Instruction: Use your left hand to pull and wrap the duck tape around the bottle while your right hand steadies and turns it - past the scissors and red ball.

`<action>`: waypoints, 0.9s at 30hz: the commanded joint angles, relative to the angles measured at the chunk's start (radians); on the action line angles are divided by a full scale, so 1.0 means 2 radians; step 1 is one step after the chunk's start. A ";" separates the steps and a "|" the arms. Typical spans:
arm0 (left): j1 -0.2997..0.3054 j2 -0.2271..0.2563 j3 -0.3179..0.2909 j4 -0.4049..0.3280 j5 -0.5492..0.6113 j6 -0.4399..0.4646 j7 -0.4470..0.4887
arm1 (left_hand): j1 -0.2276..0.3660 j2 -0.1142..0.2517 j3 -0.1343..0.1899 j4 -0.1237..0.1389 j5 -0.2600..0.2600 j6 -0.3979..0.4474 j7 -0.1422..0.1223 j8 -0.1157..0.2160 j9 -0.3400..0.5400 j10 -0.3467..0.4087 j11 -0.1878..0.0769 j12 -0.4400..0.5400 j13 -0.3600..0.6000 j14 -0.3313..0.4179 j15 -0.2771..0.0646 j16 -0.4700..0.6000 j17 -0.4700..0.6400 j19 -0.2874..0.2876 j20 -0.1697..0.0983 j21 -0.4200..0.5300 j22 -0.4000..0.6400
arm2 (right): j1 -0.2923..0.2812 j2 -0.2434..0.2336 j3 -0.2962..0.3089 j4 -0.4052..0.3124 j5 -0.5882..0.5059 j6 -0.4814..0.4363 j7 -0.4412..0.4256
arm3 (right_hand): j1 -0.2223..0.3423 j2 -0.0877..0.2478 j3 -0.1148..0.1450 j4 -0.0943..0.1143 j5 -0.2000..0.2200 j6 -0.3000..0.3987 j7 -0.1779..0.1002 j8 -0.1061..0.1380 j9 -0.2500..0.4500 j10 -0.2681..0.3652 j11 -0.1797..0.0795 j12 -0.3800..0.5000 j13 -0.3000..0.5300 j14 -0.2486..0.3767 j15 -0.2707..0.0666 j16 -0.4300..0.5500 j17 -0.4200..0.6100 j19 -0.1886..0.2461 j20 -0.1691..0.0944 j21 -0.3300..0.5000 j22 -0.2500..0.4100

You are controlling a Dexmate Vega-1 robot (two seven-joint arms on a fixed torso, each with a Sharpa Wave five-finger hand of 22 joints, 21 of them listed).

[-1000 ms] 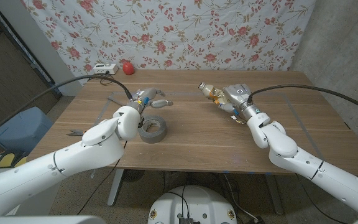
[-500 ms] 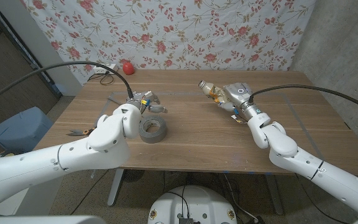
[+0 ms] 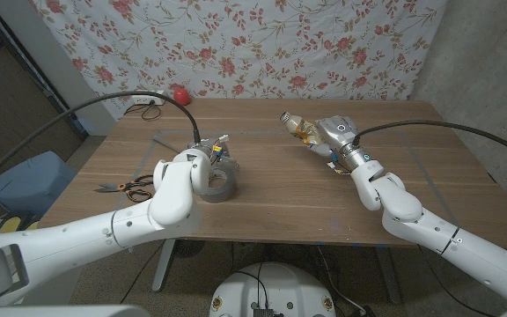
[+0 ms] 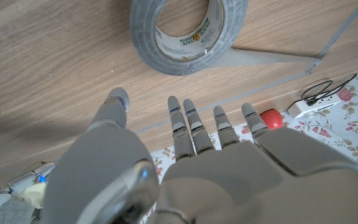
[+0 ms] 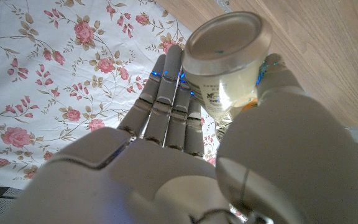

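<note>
Head view: right hand point(image 3: 334, 139) grips bottle point(image 3: 304, 130), raised off table. Left hand point(image 4: 185, 134) fingers spread, empty, duct tape roll point(image 4: 185, 31) just beyond fingertips. Tape stiff, sticky; free end apparently facing away; take there.

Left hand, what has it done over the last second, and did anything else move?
The left hand has moved down toward the grey duct tape roll, fingers spread, holding nothing. The roll stayed put. The right hand keeps holding the clear plastic bottle above the wooden table.
</note>
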 commanded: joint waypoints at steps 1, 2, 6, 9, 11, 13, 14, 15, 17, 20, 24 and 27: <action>0.117 -0.123 -0.154 0.052 0.267 -0.162 -0.209 | 0.009 -0.001 -0.007 0.002 0.004 0.013 0.003 -0.002 0.001 0.017 -0.001 0.006 0.003 0.008 -0.002 0.004 0.001 0.006 0.003 -0.003 0.001 | -0.001 -0.004 0.005 0.002 0.013 0.010 -0.009 | 0.030 0.126 -0.001 0.004 0.061 0.145 -0.115 0.002 0.002 0.116 -0.106 0.003 0.002 0.076 -0.125 -0.001 0.003 -0.001 -0.047 0.005 -0.001; 0.122 -0.133 -0.162 0.055 0.275 -0.174 -0.213 | 0.011 -0.002 -0.009 0.003 0.004 0.022 0.004 0.000 0.001 0.026 0.001 0.009 0.004 0.012 -0.005 0.005 0.001 0.007 0.003 -0.004 0.001 | 0.000 -0.003 0.005 0.003 0.012 0.009 -0.010 | 0.031 0.126 -0.001 0.004 0.061 0.145 -0.115 0.002 0.003 0.115 -0.104 0.004 0.003 0.077 -0.125 -0.002 0.003 -0.001 -0.047 0.005 -0.001; 0.147 -0.168 -0.192 0.057 0.303 -0.207 -0.205 | 0.016 -0.003 -0.033 0.013 0.011 0.093 0.024 0.025 0.008 0.090 -0.006 0.033 0.022 0.052 -0.028 0.013 0.002 0.019 0.003 -0.013 0.001 | 0.002 -0.002 0.004 0.007 0.013 0.010 -0.011 | 0.031 0.126 -0.002 0.004 0.061 0.145 -0.116 0.001 0.003 0.116 -0.106 0.004 0.004 0.077 -0.125 -0.003 0.005 -0.002 -0.047 0.007 -0.002; 0.167 -0.189 -0.211 0.047 0.336 -0.230 -0.203 | 0.017 -0.003 -0.039 0.014 0.012 0.083 0.025 0.024 0.012 0.079 0.001 0.034 0.030 0.055 -0.029 0.009 0.004 0.022 0.003 -0.016 0.001 | 0.004 -0.002 0.002 0.012 0.015 0.014 -0.012 | 0.032 0.126 -0.003 0.004 0.061 0.146 -0.115 0.000 0.004 0.116 -0.105 0.004 0.004 0.078 -0.125 -0.004 0.006 -0.002 -0.047 0.007 -0.002; 0.176 -0.207 -0.220 0.048 0.368 -0.249 -0.213 | 0.017 -0.002 -0.043 0.016 0.013 0.064 0.018 0.016 0.012 0.069 0.003 0.032 0.034 0.049 -0.025 0.004 0.004 0.020 0.003 -0.019 0.001 | 0.005 -0.001 0.001 0.013 0.015 0.015 -0.015 | 0.032 0.126 -0.003 0.004 0.062 0.146 -0.115 0.000 0.004 0.116 -0.106 0.004 0.004 0.078 -0.125 -0.004 0.006 -0.002 -0.047 0.008 -0.002; 0.185 -0.225 -0.228 0.051 0.400 -0.267 -0.217 | 0.019 -0.002 -0.046 0.016 0.014 0.050 0.012 0.010 0.011 0.060 0.002 0.029 0.037 0.046 -0.024 0.002 0.005 0.021 0.003 -0.021 0.002 | 0.005 -0.001 0.001 0.014 0.017 0.017 -0.017 | 0.032 0.127 -0.003 0.004 0.062 0.146 -0.115 -0.001 0.004 0.116 -0.106 0.004 0.005 0.078 -0.125 -0.005 0.007 -0.003 -0.047 0.009 -0.003; 0.189 -0.235 -0.233 0.052 0.411 -0.276 -0.221 | 0.019 -0.002 -0.046 0.016 0.015 0.048 0.013 0.009 0.011 0.059 0.003 0.028 0.037 0.045 -0.023 0.001 0.005 0.021 0.003 -0.022 0.002 | 0.006 -0.001 0.001 0.015 0.017 0.018 -0.019 | 0.032 0.127 -0.004 0.004 0.062 0.147 -0.115 -0.001 0.004 0.116 -0.106 0.004 0.006 0.079 -0.125 -0.005 0.007 -0.003 -0.048 0.009 -0.003; 0.192 -0.245 -0.237 0.053 0.420 -0.285 -0.228 | 0.019 -0.002 -0.047 0.016 0.015 0.050 0.012 0.010 0.011 0.063 0.001 0.030 0.038 0.045 -0.022 0.001 0.005 0.021 0.003 -0.022 0.002 | 0.006 -0.001 0.001 0.015 0.018 0.020 -0.021 | 0.032 0.127 -0.004 0.004 0.062 0.147 -0.115 -0.001 0.005 0.116 -0.106 0.004 0.006 0.079 -0.125 -0.005 0.008 -0.003 -0.048 0.009 -0.003; 0.196 -0.263 -0.241 0.060 0.452 -0.304 -0.240 | 0.021 -0.001 -0.052 0.017 0.016 0.075 0.019 0.018 0.010 0.091 -0.004 0.041 0.043 0.051 -0.024 0.001 0.004 0.024 0.003 -0.025 0.002 | 0.006 -0.001 0.001 0.016 0.020 0.025 -0.026 | 0.033 0.127 -0.004 0.004 0.062 0.147 -0.114 -0.002 0.005 0.117 -0.106 0.004 0.005 0.079 -0.125 -0.006 0.008 -0.004 -0.048 0.010 -0.004; 0.202 -0.288 -0.248 0.070 0.485 -0.328 -0.253 | 0.024 0.000 -0.057 0.018 0.017 0.100 0.020 0.028 0.011 0.116 -0.004 0.053 0.048 0.063 -0.029 0.002 0.004 0.029 0.003 -0.026 0.002 | 0.007 -0.001 0.001 0.018 0.022 0.032 -0.034 | 0.033 0.127 -0.005 0.004 0.062 0.147 -0.115 -0.003 0.005 0.118 -0.106 0.004 0.006 0.080 -0.125 -0.007 0.010 -0.004 -0.048 0.011 -0.004; 0.206 -0.315 -0.254 0.084 0.527 -0.352 -0.271 | 0.023 -0.002 -0.062 0.019 0.018 0.119 0.026 0.036 0.011 0.121 -0.003 0.056 0.051 0.066 -0.030 0.001 0.004 0.033 0.003 -0.027 0.002 | 0.008 -0.001 0.000 0.020 0.023 0.038 -0.039 | 0.033 0.127 -0.006 0.005 0.063 0.148 -0.113 -0.003 0.006 0.118 -0.107 0.004 0.006 0.081 -0.125 -0.007 0.011 -0.004 -0.048 0.012 -0.005; 0.209 -0.331 -0.258 0.094 0.555 -0.360 -0.274 | 0.022 -0.003 -0.065 0.020 0.018 0.125 0.027 0.038 0.010 0.125 -0.005 0.056 0.052 0.069 -0.029 0.002 0.004 0.034 0.003 -0.029 0.002 | 0.009 -0.001 0.000 0.021 0.025 0.041 -0.040 | 0.034 0.128 -0.006 0.005 0.063 0.148 -0.113 -0.004 0.006 0.118 -0.108 0.005 0.007 0.082 -0.124 -0.008 0.012 -0.004 -0.048 0.013 -0.005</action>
